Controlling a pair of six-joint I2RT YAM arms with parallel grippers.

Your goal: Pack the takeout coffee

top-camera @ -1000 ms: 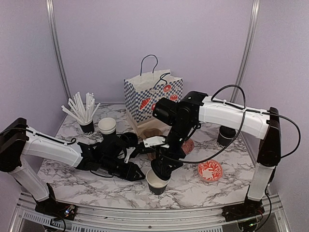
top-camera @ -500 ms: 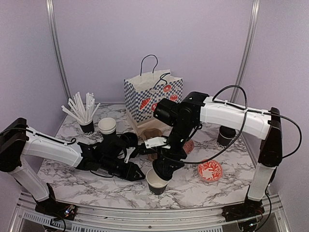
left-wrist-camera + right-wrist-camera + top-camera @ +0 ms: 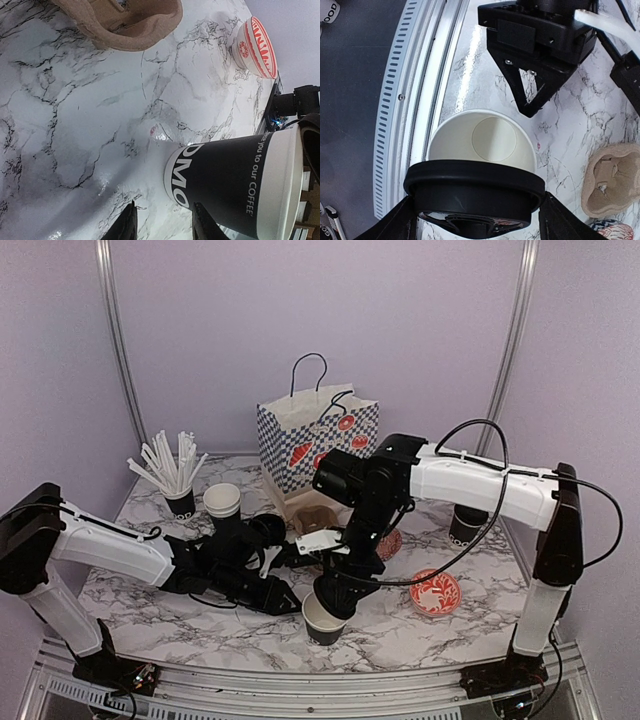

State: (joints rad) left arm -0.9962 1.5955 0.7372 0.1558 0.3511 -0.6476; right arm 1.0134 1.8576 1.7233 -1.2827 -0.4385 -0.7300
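The right gripper (image 3: 475, 220) is clamped on a black lid (image 3: 475, 192), one finger on each side of its rim. Compared with a second ago, the lid has moved further over the cup (image 3: 322, 621), and less of the cup's white inside shows from above. In the right wrist view the lid covers the near side of the mouth, and the rest of the white inside and the flat bottom are still in sight. I cannot tell whether the lid touches the rim.

The left gripper (image 3: 162, 227) has hardly moved. Its jaws are spread, low on the table (image 3: 180, 610), just beside the cup's base and not touching it.

This cup stands upright near the table's front edge. A pulp carrier (image 3: 314, 516) lies behind it, and a red-and-white bowl (image 3: 435, 592) sits to its right, showing its patterned inside. At the back stands a checked paper bag (image 3: 315, 440). On the left a black holder (image 3: 181, 503) is full of white straws, with a second cup (image 3: 222, 500) just beside it, its mouth uncovered. A third cup (image 3: 467, 524) stands well apart on the right.
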